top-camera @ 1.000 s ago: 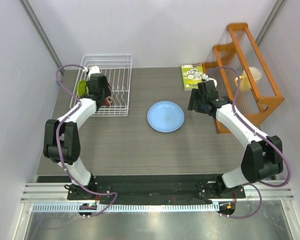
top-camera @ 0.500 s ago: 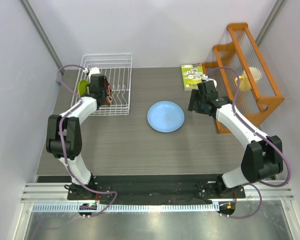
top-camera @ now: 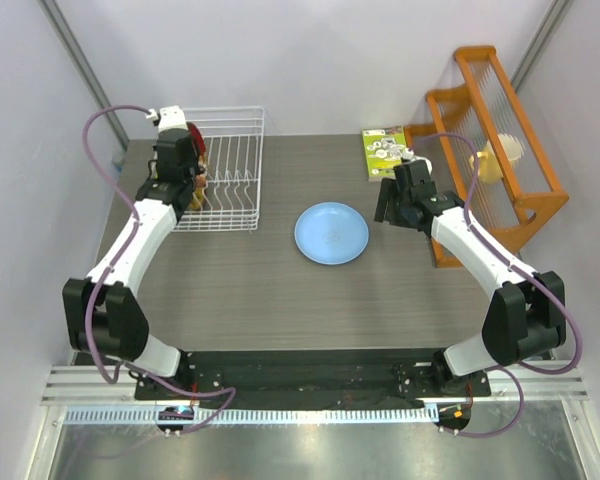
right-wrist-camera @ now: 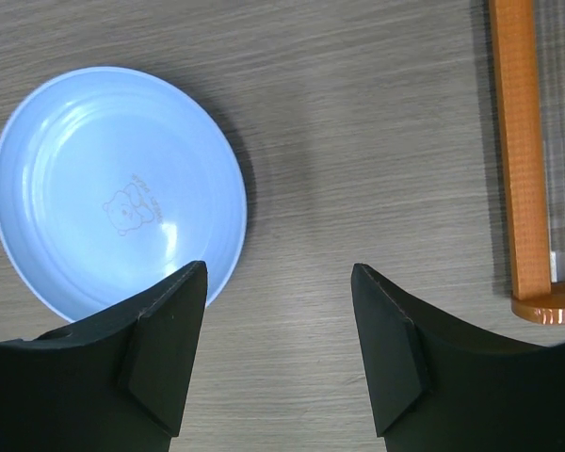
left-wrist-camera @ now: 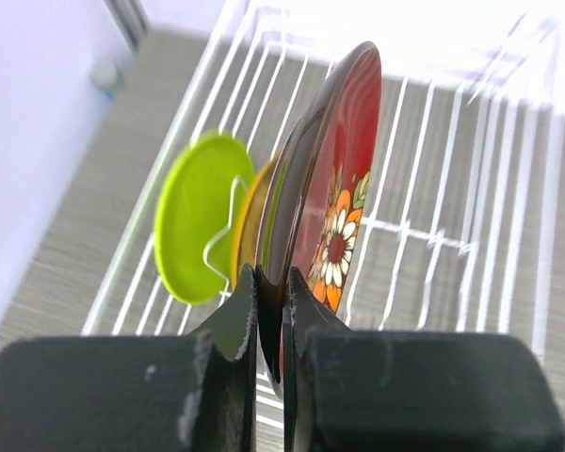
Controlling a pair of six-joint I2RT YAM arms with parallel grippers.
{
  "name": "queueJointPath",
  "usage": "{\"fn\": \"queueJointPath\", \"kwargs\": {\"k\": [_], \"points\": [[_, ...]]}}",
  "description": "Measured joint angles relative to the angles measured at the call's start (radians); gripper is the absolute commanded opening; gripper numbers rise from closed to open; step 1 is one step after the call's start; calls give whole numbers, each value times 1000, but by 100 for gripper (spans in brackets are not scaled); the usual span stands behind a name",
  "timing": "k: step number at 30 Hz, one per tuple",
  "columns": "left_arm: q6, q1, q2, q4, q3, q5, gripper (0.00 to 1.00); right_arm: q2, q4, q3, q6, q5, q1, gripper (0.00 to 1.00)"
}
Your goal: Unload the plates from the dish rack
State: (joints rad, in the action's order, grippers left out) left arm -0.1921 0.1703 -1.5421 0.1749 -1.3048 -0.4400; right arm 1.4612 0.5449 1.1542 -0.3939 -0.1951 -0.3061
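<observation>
Grip | dark red plate clamped at its rim by closed left gripper, upright at left end of dish rack, beside yellow-rimmed plate and lime green plate | straight lift advised so neighbours are not dragged | right gripper held open, empty, near light blue plate

plates: 4 | dish rack: 1 | orange shelf: 1 | cup: 1
</observation>
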Motion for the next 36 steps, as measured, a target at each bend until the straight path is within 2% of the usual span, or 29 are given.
{"fn": "queueJointPath", "kwargs": {"k": [4, 7, 11, 16, 20, 24, 32, 34, 35, 36], "points": [[-10, 5, 96, 31, -9, 35, 0, 2, -2, 32, 5, 45, -4, 69], [-53, 5, 121, 70, -21, 116, 0, 10, -42, 59, 5, 116, -5, 69], [-153, 5, 124, 90, 5, 291, 0, 28, -160, 66, -18, 272, -5, 69], [-312, 8, 116, 49, 127, 539, 0, 70, -309, 62, -77, 429, -6, 69], [-438, 19, 89, -31, 213, 708, 0, 103, -407, 42, -119, 518, -7, 69], [-566, 47, 55, -183, 264, 841, 0, 128, -490, 0, -164, 588, -7, 70], [-700, 131, 4, -395, 287, 934, 0, 164, -630, -61, -255, 686, -7, 68], [-717, 155, -6, -423, 292, 939, 0, 172, -662, -65, -274, 707, -8, 59], [-721, 163, -11, -432, 294, 940, 0, 176, -676, -67, -282, 716, -9, 41], [-723, 172, -17, -441, 297, 938, 0, 180, -690, -69, -290, 726, -9, 28]]}}
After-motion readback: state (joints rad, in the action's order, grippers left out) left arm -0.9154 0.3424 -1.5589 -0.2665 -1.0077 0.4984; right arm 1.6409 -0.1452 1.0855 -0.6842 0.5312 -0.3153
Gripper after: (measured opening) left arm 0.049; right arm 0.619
